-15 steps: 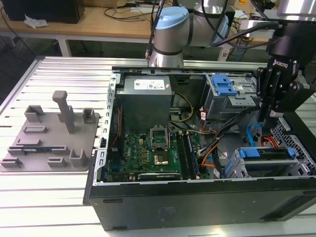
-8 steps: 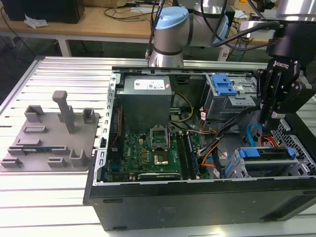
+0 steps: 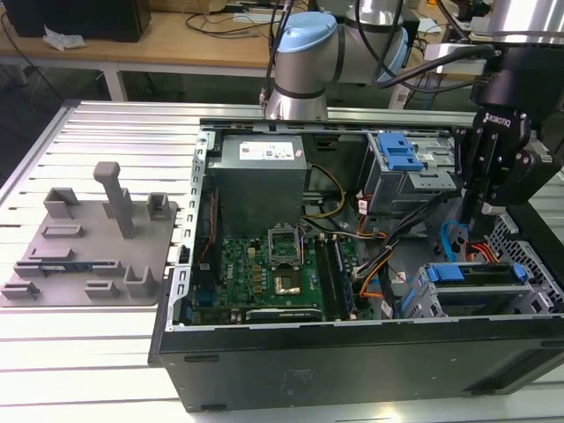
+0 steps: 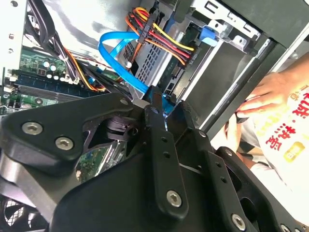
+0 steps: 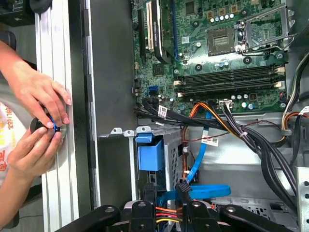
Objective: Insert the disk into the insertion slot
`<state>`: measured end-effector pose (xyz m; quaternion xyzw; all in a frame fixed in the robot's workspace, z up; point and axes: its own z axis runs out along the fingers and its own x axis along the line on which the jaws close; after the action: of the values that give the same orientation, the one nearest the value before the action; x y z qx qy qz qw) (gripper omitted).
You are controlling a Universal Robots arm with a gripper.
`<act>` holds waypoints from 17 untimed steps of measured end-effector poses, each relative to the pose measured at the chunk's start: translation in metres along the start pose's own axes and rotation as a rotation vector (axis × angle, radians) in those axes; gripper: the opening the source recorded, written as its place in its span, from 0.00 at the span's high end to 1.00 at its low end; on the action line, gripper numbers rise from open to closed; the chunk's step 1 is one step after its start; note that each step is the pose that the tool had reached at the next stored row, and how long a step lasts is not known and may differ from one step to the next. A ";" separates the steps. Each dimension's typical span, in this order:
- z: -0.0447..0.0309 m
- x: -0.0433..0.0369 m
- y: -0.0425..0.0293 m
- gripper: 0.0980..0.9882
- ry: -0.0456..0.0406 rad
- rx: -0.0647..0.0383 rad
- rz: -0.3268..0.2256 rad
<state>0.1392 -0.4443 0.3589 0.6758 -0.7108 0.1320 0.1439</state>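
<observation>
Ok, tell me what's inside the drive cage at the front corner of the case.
In the exterior view, the drive cage holds a dark drive in a blue carrier, lying flat. The cage's metal walls cover the drive's underside and connectors, so how deep it is seated cannot be seen.

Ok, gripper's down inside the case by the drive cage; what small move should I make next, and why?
Probably a slow, short move down, then close the fingers. The gripper sits low among the blue cable and power wires, so sideways travel could snag them; a person's hands rest beside the case. The disk looks to lie in the insertion slot.
</observation>
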 end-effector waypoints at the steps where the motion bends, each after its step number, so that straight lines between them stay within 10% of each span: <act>1: 0.0003 -0.0001 0.0000 0.75 0.0000 0.000 0.000; 17: 0.0036 -0.0014 0.0038 0.75 -0.0008 0.020 0.002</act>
<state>0.1353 -0.4441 0.3551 0.6765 -0.7102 0.1389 0.1369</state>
